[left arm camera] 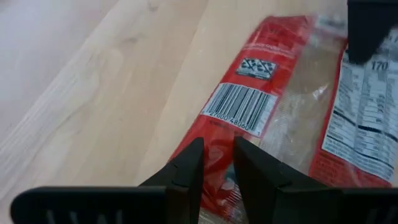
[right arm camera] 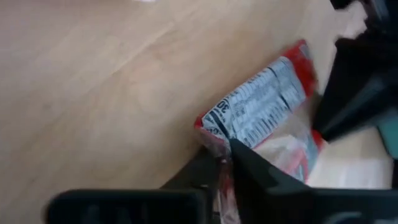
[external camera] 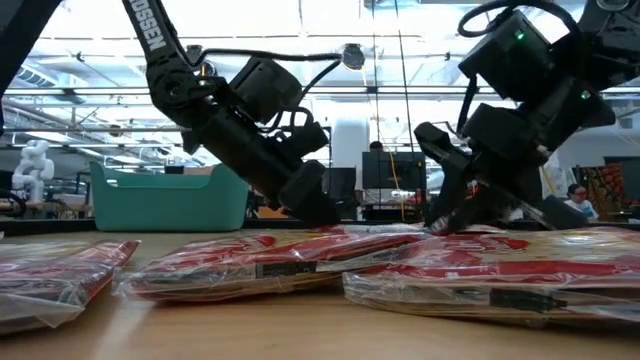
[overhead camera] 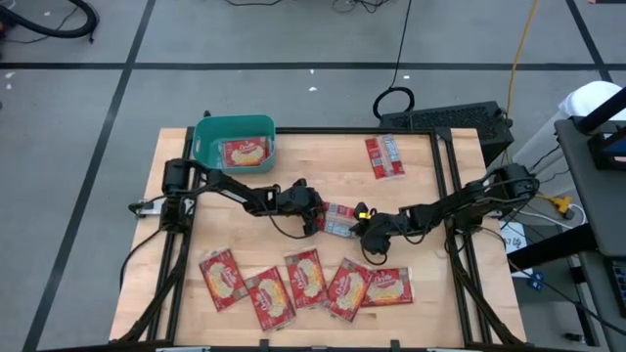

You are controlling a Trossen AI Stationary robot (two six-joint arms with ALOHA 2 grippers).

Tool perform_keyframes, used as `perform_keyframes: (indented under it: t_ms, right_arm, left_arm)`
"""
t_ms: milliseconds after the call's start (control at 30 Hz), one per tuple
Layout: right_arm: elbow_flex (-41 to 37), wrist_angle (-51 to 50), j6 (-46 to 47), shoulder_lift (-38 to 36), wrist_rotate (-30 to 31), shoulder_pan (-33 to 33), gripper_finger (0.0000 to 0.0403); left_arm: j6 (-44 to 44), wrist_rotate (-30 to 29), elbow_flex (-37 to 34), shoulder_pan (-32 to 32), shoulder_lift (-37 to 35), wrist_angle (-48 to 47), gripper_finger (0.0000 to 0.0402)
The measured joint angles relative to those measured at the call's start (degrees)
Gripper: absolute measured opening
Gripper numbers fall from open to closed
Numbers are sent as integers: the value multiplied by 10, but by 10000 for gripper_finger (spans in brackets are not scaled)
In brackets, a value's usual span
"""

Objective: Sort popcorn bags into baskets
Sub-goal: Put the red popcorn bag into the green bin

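A popcorn bag [overhead camera: 339,219] lies mid-table with its printed back up, barcode and nutrition label showing. My left gripper [overhead camera: 316,217] is partly open over its left end and my right gripper [overhead camera: 362,228] is shut on its right end. The teal basket [overhead camera: 207,132] stands at the far left with one bag [overhead camera: 245,153] lying flat inside. Another bag [overhead camera: 384,156] lies flat at the far right. Several more bags [overhead camera: 305,282] lie in a row along the near edge. My left gripper's two fingers stand apart over the bag's red end, next to the barcode. The fingers slant down from the table's left. The bag stretches away from them, flat on the wood. My right gripper pinches the bag's opposite end near a corner [right arm camera: 214,134], beside the nutrition label. Its fingers slant down from the table's right. The rest of the bag lies low over the table toward the left gripper.
Bare wood lies between the held bag and the basket, and between it and the near row of bags. Dark frame rails [overhead camera: 452,196] run along the table's left and right sides.
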Motion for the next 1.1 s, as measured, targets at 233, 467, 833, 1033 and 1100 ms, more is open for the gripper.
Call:
perform_keyframes:
  t_ms: [233,467,833,1033,1100]
  right_arm:
    - [0,-7,83,-69,5,-2,13]
    - [0,-11,223,-149,-3,-42,3]
    - [0,-10,349,-192,-221,-126,1]
    - [0,1,371,-191,-224,-133,0]
    - [0,7,370,-191,-224,-133,0]
  left_arm:
    - [43,-34,1,-6,-159,-129,90]
    - [92,-41,0,-49,-267,-176,121]
    - [99,-109,0,-105,-198,-72,262]
    - [101,-53,0,-93,-137,-8,277]
    - [101,-53,0,-86,-122,5,266]
